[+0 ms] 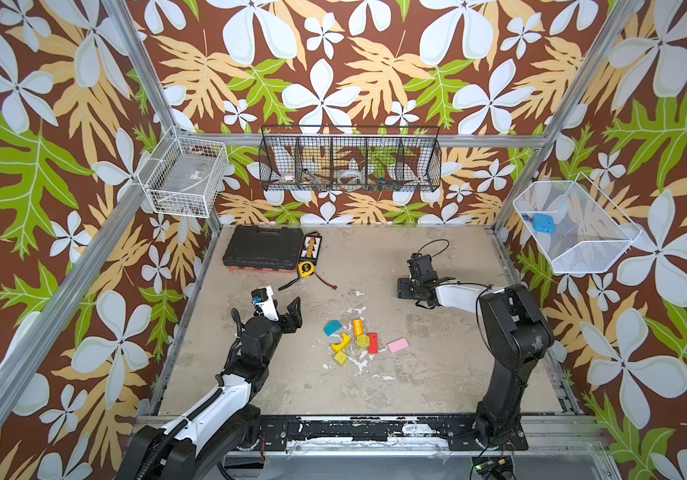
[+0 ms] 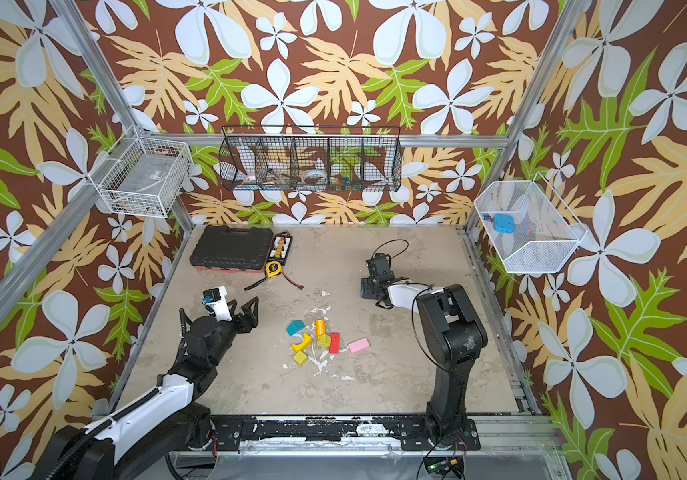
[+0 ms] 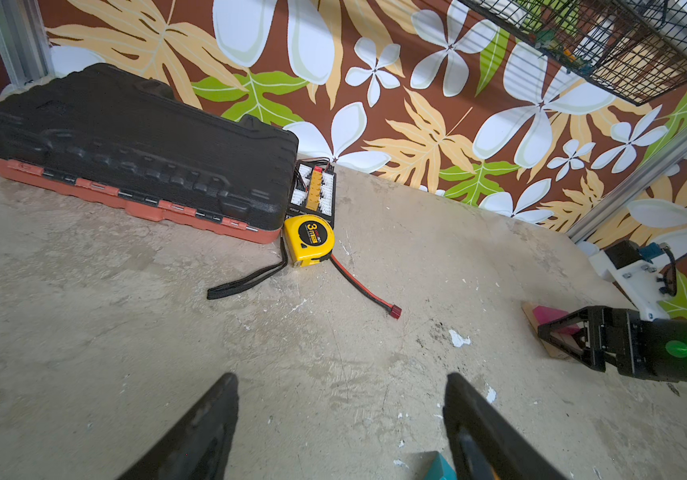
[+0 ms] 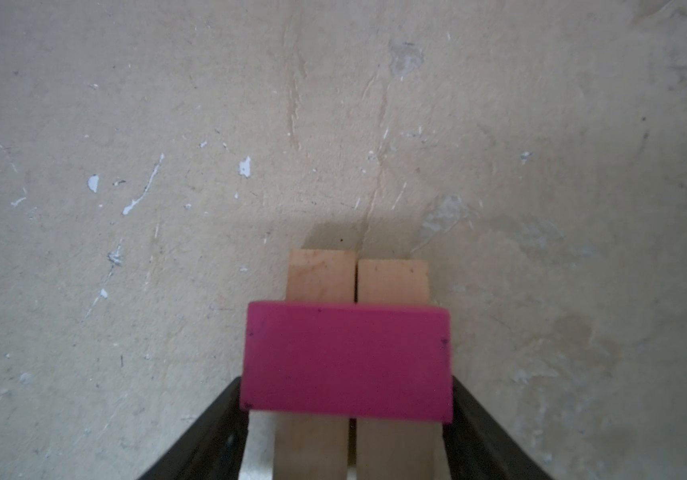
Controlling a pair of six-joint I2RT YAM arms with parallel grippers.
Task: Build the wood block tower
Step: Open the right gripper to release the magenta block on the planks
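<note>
The magenta rectangular wood block lay flat and crosswise over two plain tan wood planks set side by side on the worn beige tabletop. It bridged the seam between them, directly beneath my right gripper. My fingers flanked its short ends, close against them; whether they actually pressed I could not tell. I judged this the seating of the build's second layer. To do it well I needed both fingers square to those ends, even pressure, and no sideways drag, lest the planks slide apart. The block overhung one plank more than the other, so centring mattered. My left gripper stood wide and empty, well apart from the planks, and the loose painted blocks lay nearer it.
</note>
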